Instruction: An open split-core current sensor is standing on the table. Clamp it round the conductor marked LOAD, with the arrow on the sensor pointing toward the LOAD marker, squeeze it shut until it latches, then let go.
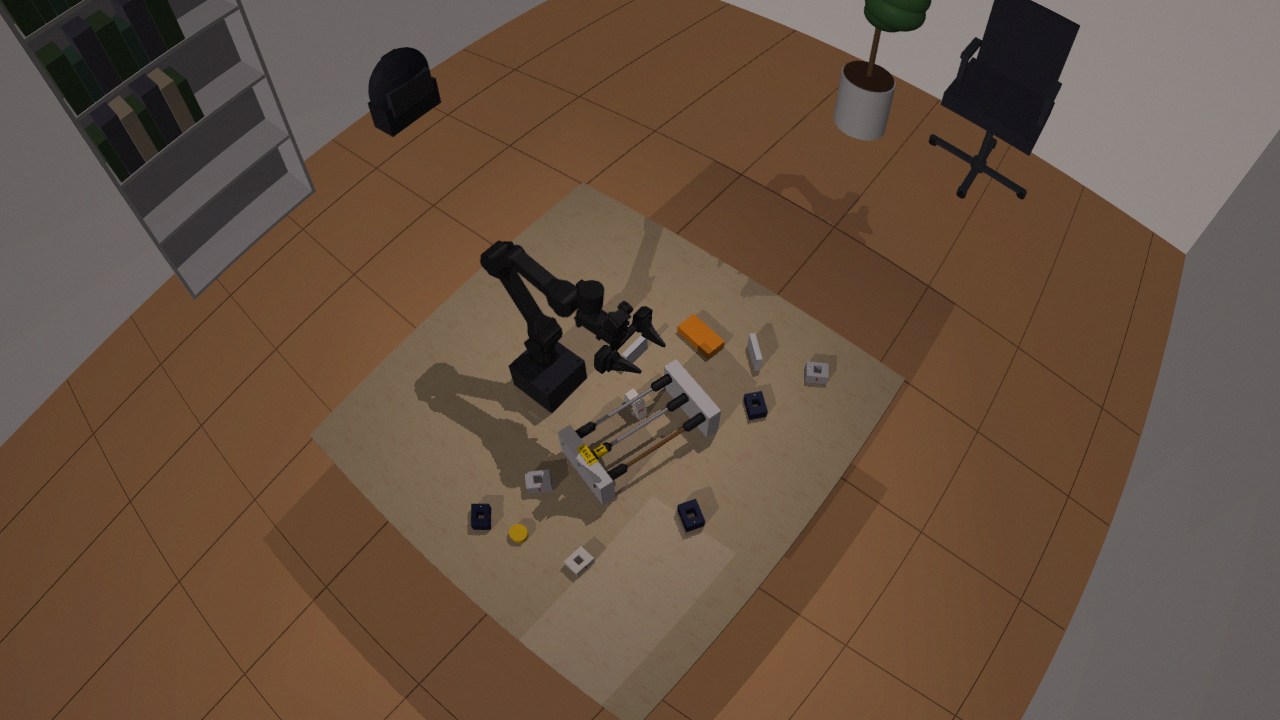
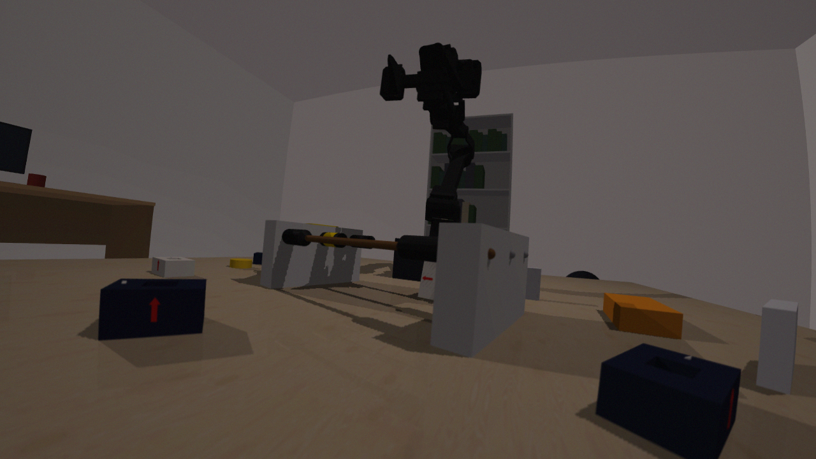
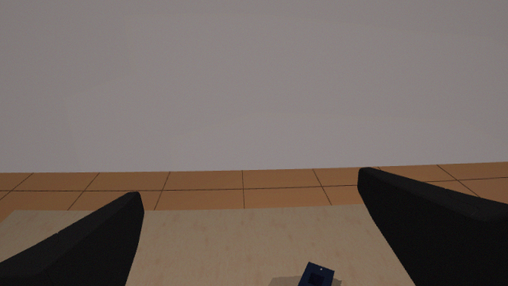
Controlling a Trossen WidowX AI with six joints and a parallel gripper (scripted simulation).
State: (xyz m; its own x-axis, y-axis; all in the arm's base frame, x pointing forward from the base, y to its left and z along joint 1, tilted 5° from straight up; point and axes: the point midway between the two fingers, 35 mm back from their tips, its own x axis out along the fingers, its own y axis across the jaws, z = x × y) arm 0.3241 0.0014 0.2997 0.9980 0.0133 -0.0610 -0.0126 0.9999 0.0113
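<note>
My gripper [image 1: 651, 357] [image 3: 252, 191] is open and empty, raised high above the table on the arm's side of the rack. The sensor [image 1: 639, 410] [image 2: 426, 288] is white with a red arrow and stands on the table by the conductor nearest the arm, partly hidden in the top and exterior views. Three conductors run between two pale end blocks [image 1: 693, 400] [image 2: 463, 291]. The middle conductor [image 1: 642, 424] has a yellow band [image 1: 601, 449] [image 2: 331, 239] at one end, beside a yellow label [image 1: 587, 454] on the block at that end; its lettering is too small to read. The wrist view shows no sensor.
Navy blocks [image 1: 755, 402] [image 1: 690, 512] [image 2: 152, 308] [image 3: 322, 272] and white blocks [image 1: 816, 373] lie around the rack. An orange box [image 1: 699, 335] [image 2: 644, 315] and a white upright plate [image 1: 754, 351] [image 2: 777, 345] stand beyond the gripper. A yellow disc [image 1: 517, 533] [image 2: 240, 262] lies beyond the labelled end.
</note>
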